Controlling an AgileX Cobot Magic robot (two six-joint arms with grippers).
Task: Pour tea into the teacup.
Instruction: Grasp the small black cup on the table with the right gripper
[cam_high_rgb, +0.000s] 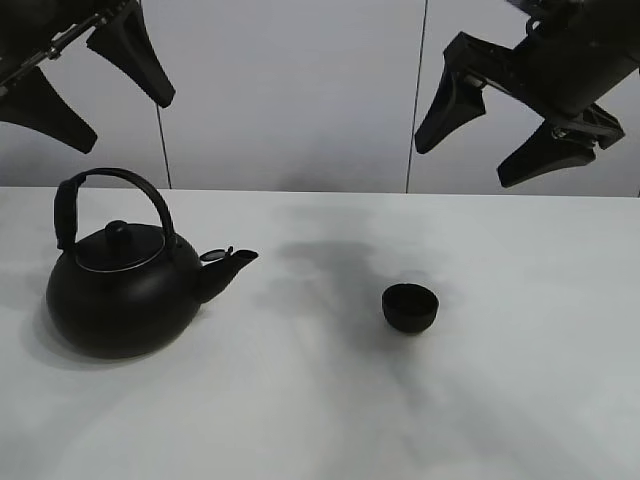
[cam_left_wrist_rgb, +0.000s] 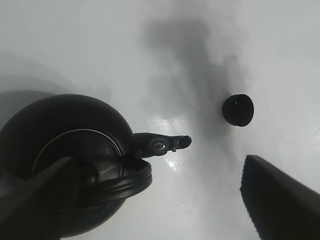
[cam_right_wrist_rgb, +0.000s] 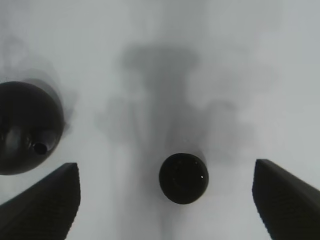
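A big round black kettle (cam_high_rgb: 118, 285) with an arched handle stands on the left of the white table, its spout pointing right toward the teacup (cam_high_rgb: 410, 307), a small matte black cup near the middle. No tea stream shows. My left gripper (cam_high_rgb: 85, 85) hangs open high above the kettle. My right gripper (cam_high_rgb: 480, 145) hangs open high above the cup. In the left wrist view the kettle (cam_left_wrist_rgb: 70, 165) sits under one finger and the teacup (cam_left_wrist_rgb: 238, 110) lies beyond the spout. In the right wrist view the teacup (cam_right_wrist_rgb: 183, 178) lies between the fingers, the kettle (cam_right_wrist_rgb: 27, 127) off to one side.
The white table (cam_high_rgb: 300, 420) stretches around both objects. A pale panelled wall (cam_high_rgb: 300, 90) rises behind its far edge. Soft shadows of the arms fall on the table between kettle and cup.
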